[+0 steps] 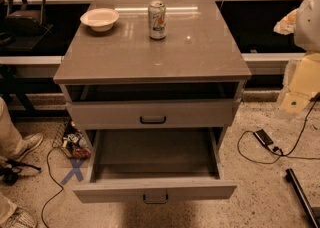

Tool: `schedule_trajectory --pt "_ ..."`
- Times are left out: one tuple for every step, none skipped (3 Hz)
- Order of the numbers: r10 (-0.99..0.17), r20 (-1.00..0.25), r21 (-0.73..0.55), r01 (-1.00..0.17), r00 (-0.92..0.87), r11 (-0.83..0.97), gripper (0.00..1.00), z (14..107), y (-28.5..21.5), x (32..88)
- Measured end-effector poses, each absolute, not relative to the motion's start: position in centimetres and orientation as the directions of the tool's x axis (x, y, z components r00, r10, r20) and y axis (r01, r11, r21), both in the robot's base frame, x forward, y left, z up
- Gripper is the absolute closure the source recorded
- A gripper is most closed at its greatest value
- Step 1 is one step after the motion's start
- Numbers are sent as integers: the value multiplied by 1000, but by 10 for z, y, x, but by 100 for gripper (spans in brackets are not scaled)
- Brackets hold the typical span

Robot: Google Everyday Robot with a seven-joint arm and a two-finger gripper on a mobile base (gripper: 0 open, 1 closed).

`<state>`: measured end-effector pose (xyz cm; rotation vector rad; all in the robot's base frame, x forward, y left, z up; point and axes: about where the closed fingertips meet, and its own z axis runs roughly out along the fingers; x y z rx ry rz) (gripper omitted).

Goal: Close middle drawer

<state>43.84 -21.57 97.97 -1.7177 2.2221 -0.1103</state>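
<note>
The middle drawer (155, 190) is pulled far out of the grey-beige cabinet (150, 57). Its flat front carries a small dark bar handle (156, 199), and its inside looks empty. Above it, the taller top drawer (153, 114) stands slightly out, with a dark gap under the cabinet top. The lowest drawer is hidden beneath the open one. My arm and gripper (296, 99) hang at the right edge of the view. They are to the right of the cabinet, higher than the top drawer, and touch nothing.
A white bowl (99, 18) and a drink can (157, 19) stand on the cabinet top. A person's legs and shoes (20, 147) are at the left. Cables and a small device (264, 138) lie on the floor at the right, clutter (74, 144) at the cabinet's left foot, and a dark bar (302, 197) at lower right.
</note>
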Motion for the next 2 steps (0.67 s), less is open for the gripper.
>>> schedule_trajectory --pt "-949 -219 -250 -927 -228 280 0 976 -215 438" --pt "-925 -264 -198 -923 -273 329 0 957 -214 435"
